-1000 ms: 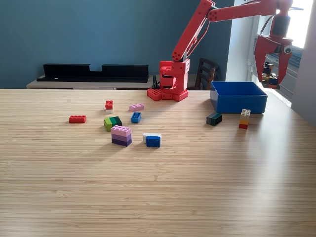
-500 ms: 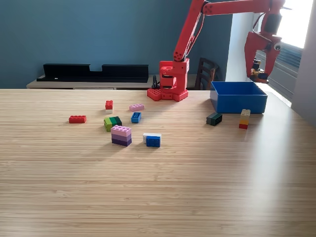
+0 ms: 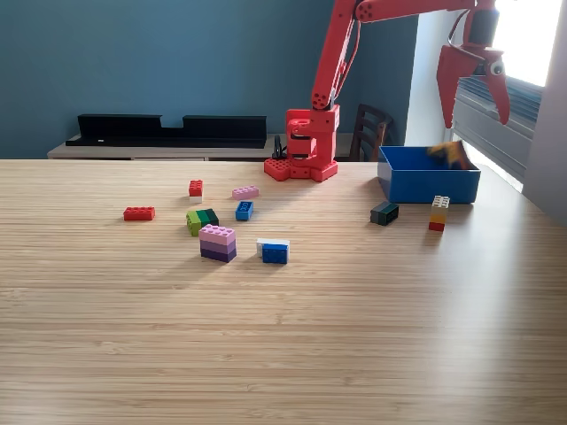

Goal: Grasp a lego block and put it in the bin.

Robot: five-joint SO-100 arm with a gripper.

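Wood-grain table (image 3: 283,336), blue wall (image 3: 133,62) behind, black shelf unit (image 3: 168,129) on low sideboard, dark chair (image 3: 370,133), bright window (image 3: 532,44) at exterior view's right.

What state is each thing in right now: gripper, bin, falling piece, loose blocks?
gripper: open, empty, high above the bin.
bin: upright on the table, open top.
released block: blurred, dropping at the bin's rim.
dark green block: on the table, outside the bin.
white-yellow-red stack: standing upright outside the bin.
pink-purple stack: on the table, untouched.
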